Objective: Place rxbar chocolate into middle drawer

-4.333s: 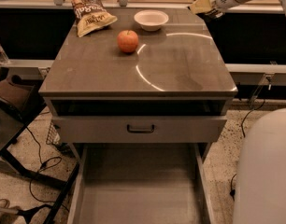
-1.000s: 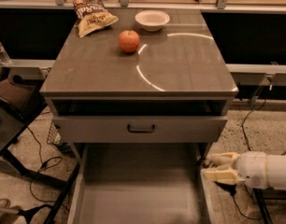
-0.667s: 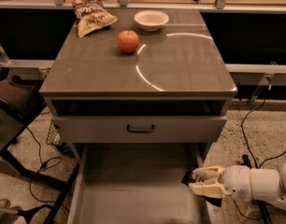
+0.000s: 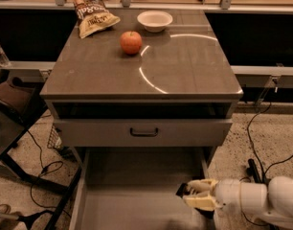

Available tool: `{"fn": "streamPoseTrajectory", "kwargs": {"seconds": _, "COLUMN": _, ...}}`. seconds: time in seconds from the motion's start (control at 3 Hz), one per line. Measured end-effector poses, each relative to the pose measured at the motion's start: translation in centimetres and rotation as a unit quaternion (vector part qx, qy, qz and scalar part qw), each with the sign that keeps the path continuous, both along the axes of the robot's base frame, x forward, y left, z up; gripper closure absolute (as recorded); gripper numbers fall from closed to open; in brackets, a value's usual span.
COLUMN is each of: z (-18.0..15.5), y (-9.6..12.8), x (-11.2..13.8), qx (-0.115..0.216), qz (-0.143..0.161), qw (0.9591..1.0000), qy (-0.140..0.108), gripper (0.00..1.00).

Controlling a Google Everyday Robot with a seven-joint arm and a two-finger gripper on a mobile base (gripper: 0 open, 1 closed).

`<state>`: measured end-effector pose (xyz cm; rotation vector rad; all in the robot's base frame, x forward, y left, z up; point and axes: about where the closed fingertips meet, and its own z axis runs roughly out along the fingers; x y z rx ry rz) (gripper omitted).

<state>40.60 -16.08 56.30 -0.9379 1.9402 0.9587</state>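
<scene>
Since a second ago the white robot arm [image 4: 261,201] has swung left from outside the cabinet, and its cream-coloured two-finger gripper [image 4: 188,196] now reaches in over the right wall of the wide grey metal drawer [image 4: 132,195], which stands pulled out at the bottom of the cabinet. A few seconds back that same arm was up by the far right corner of the tabletop.

Its two pale fingers [image 4: 202,184] are closed on the small flat black rxbar chocolate [image 4: 181,189]; only a dark end of the bar shows at the fingertips, just above the drawer's smooth floor near the right side. Whether the bar touches the floor I cannot tell.

Above the open drawer sits the closed grey drawer front with a dark loop handle [image 4: 144,132], and above that a dark open slot under the top.

On the brown-grey tabletop [image 4: 185,71] nothing has shifted: a round red-orange apple [image 4: 131,42] stands near the middle of the far half, a shallow white bowl [image 4: 155,20] lies behind it to the right, and a tan snack bag with brown lettering [image 4: 93,12] lies at the far left corner. Black cables [image 4: 39,169] trail over the speckled floor on both sides of the cabinet.
</scene>
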Motion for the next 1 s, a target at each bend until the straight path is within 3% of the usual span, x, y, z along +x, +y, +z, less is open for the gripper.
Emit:
{"fn": "streamPoseTrajectory", "kwargs": {"seconds": 0.33, "z": -7.3, "y": 3.3, "x": 0.6, "qx": 0.006, "qz": -0.003, "qw": 1.0, "qy": 0.003, "gripper": 1.0}}
{"fn": "streamPoseTrajectory", "kwargs": {"seconds": 0.67, "z": -13.4, "y": 7.9, "x": 1.9, "qx": 0.012, "qz": -0.001, "qw": 0.9999, "qy": 0.006, "gripper": 1.0}}
{"fn": "streamPoseTrajectory", "kwargs": {"seconds": 1.0, "z": -15.5, "y": 10.4, "x": 3.2, "qx": 0.014, "qz": -0.003, "qw": 0.9999, "qy": 0.002, "gripper": 1.0}}
